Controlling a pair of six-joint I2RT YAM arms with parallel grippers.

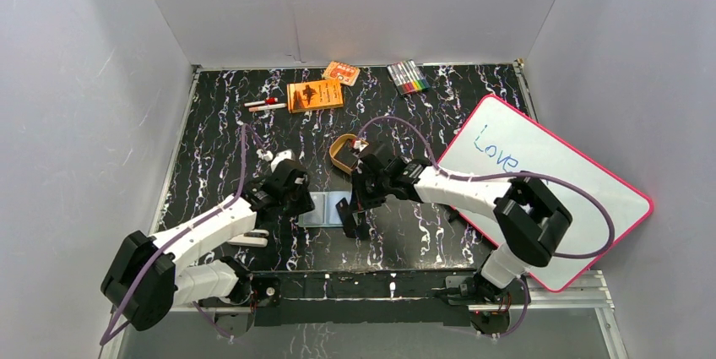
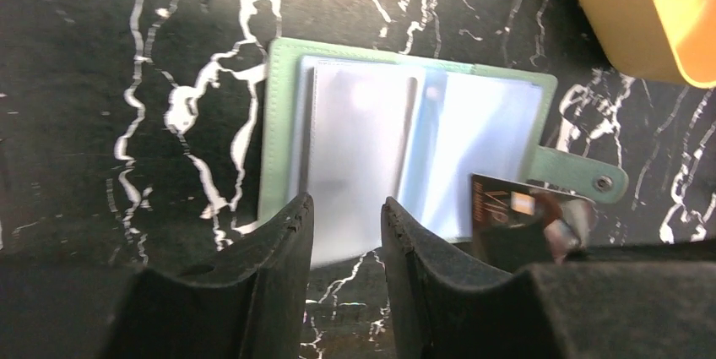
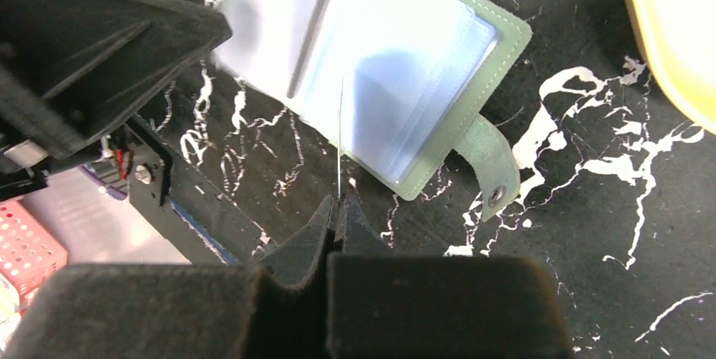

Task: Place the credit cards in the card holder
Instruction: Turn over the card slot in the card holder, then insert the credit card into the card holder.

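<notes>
card [image 2: 517, 207] could miss the wallet [image 2: 279, 122]
right gripper [image 3: 338, 207] pinches the card; left gripper [image 2: 346, 228] is spread, so wallet may slide.

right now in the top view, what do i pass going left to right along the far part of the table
red-and-white sticks → orange booklet → pack of coloured markers → whiteboard

There is one green wallet [image 1: 322, 208], two dark cards [image 2: 515, 207], one golden tin [image 2: 629, 17] and one whiteboard [image 1: 540, 182]. At the far edge — one orange booklet [image 1: 315, 95], one small orange packet [image 1: 341, 73], one bundle of coloured markers [image 1: 408, 78], too small to count, and two thin red-and-white pens [image 1: 264, 105]. Two robot arms [image 1: 203, 232] stand over them.
</notes>
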